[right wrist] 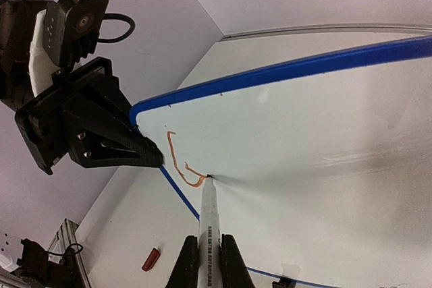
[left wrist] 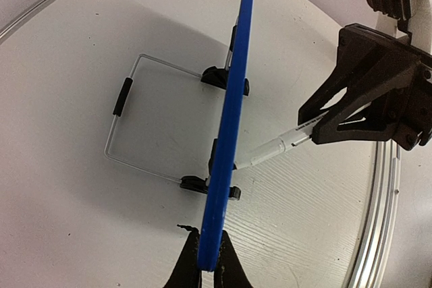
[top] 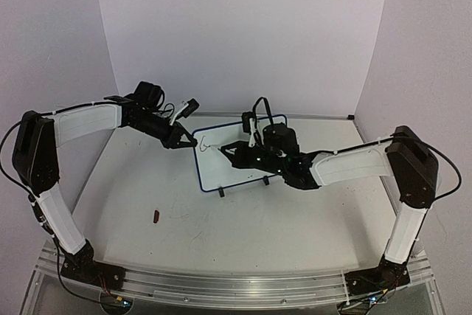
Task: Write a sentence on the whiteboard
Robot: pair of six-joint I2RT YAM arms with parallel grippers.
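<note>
- Left gripper [top: 179, 139] is clenched on the thin blue rim of the whiteboard [top: 210, 164], which is held upright mid-table on black feet.
- Only a curved orange stroke [right wrist: 179, 163] is seen by the glossy face's rounded left corner; writing is judged barely begun.
- A slim white marker [right wrist: 208, 217] is pinched by the right gripper [right wrist: 208, 264], tip touching the board; light, steady pressure is called for next.

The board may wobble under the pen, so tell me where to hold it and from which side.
Grip the whiteboard's blue rim at its left edge, edge-on from the left: the board stands on its feet, the rim fits between the jaws, and the marker occupies the front. The left gripper is shut there.
</note>
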